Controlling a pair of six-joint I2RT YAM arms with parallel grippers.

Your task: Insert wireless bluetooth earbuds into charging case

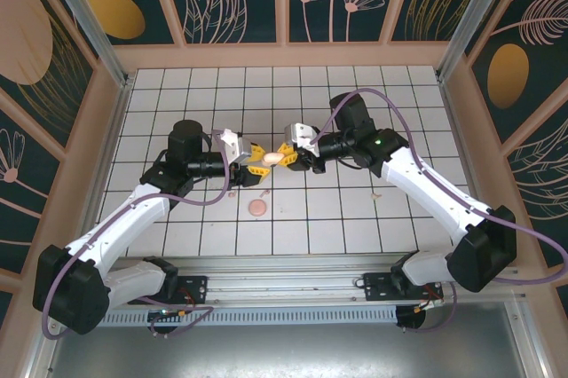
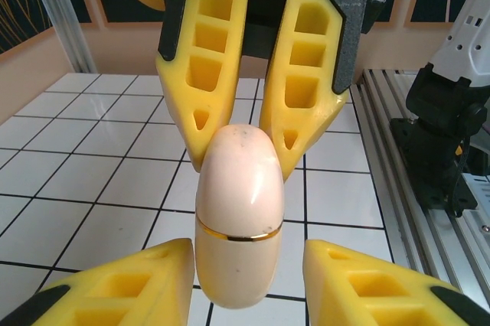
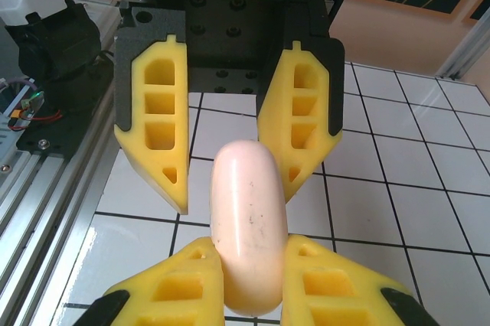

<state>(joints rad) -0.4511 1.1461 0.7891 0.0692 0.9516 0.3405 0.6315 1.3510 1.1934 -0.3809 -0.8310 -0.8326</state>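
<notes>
The charging case point(image 1: 273, 157), a closed pale pink capsule with a thin gold band, hangs above the tiles between both grippers. My right gripper point(image 1: 286, 156) is shut on one end of it; in the right wrist view its yellow fingers point(image 3: 191, 280) press both sides of the case point(image 3: 249, 219). My left gripper point(image 2: 249, 253) stands open around the other end of the case point(image 2: 237, 219), with a gap at its right finger point(image 2: 367, 280). Two tiny pale pink earbuds lie on the floor tiles, one point(image 1: 264, 192) just below the grippers and one point(image 1: 375, 193) off to the right.
A coin-sized round pink disc point(image 1: 257, 208) lies on the tiles near the front, below the grippers. Pink walls point(image 1: 284, 54) ring the tiled floor, and a metal rail point(image 1: 293, 276) runs along the near edge by the arm bases.
</notes>
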